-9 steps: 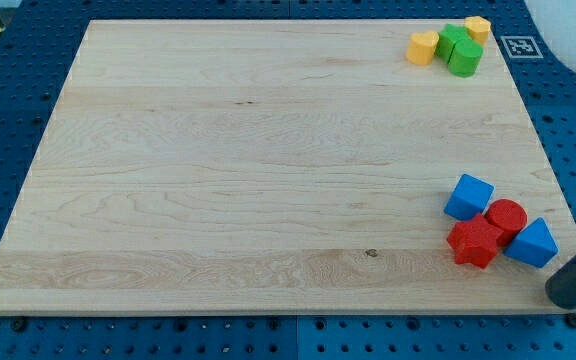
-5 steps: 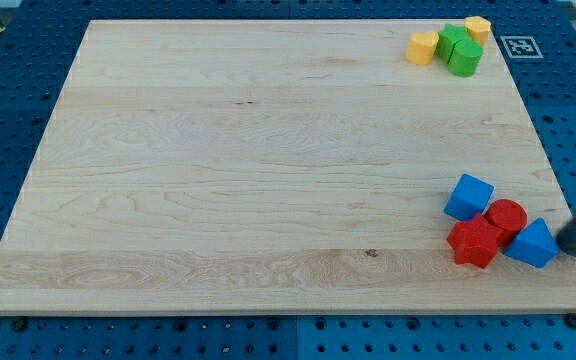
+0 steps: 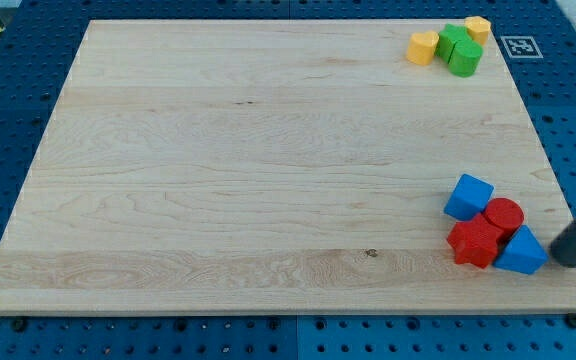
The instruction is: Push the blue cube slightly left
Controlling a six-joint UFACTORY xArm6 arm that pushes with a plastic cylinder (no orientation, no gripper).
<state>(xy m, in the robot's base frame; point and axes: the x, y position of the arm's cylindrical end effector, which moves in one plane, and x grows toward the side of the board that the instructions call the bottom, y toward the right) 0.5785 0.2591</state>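
The blue cube [image 3: 469, 196] sits near the board's right edge, touching the top left of a red cylinder [image 3: 505, 215]. Below them lie a red star-shaped block [image 3: 474, 242] and a blue triangular block [image 3: 521, 251], packed together. My tip [image 3: 565, 257] is at the view's right edge, just right of the blue triangular block and close to or touching it. It is well below and right of the blue cube, not touching it.
The wooden board [image 3: 268, 170] lies on a blue pegboard table. Two yellow blocks [image 3: 423, 47] [image 3: 478, 28] and two green blocks [image 3: 453, 39] [image 3: 465, 58] cluster at the board's top right corner. A black-and-white marker [image 3: 519, 46] sits beside them.
My tip moved up and left from the bottom right corner to the blue triangular block and nudged it left and down against the red blocks. The blue cube has not moved.
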